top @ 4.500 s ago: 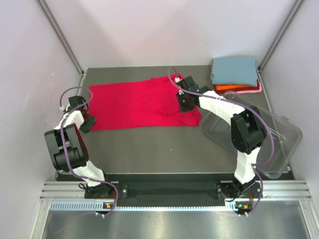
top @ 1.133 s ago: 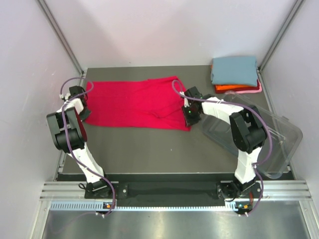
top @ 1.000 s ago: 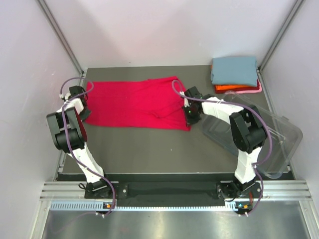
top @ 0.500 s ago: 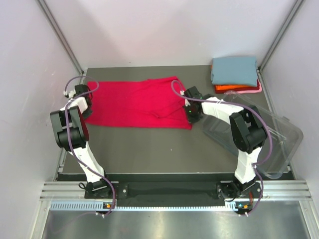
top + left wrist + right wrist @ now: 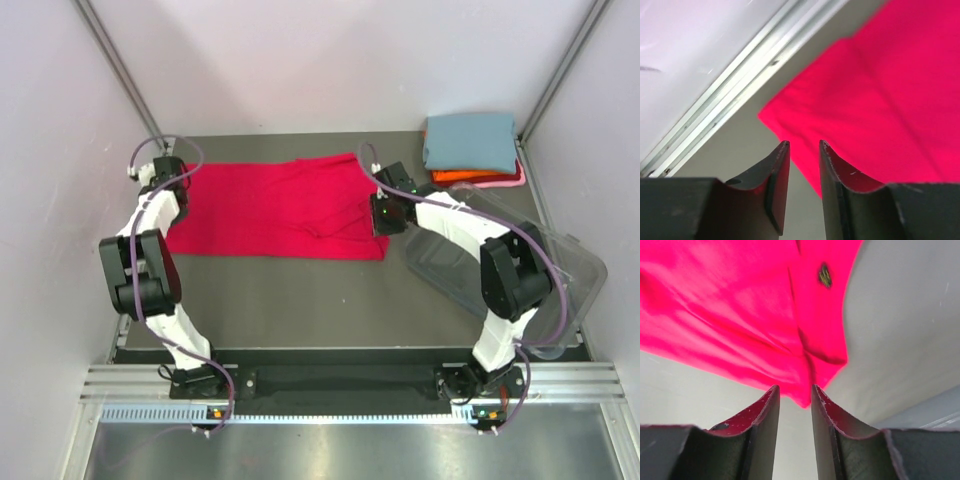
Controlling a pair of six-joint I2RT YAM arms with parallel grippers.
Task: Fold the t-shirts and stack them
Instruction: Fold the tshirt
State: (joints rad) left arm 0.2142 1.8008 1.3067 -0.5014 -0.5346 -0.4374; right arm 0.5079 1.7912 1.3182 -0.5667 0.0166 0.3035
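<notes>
Sideways, crimson t-shirt (image 5: 270,205) flat, long axis left-right, left hand (image 5: 802,146) and right hand (image 5: 795,389) at ends, grasp unclear

Crimson t-shirt (image 5: 275,208) spread on dark tabletop (image 5: 300,300), left hand (image 5: 170,183) at its left edge, right hand (image 5: 384,213) at its right, folded t-shirts (image 5: 470,142) stacked far right

Lab test booth: plain white walls (image 5: 350,60), aluminium frame post (image 5: 120,68).

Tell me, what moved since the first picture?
The left gripper lifted and moved along the left edge of the red shirt, from its near corner part of the way to its far corner. The shirt's right end drew in slightly near the right gripper. Neither holds cloth now. The folded pile and the tub stayed put.
</notes>
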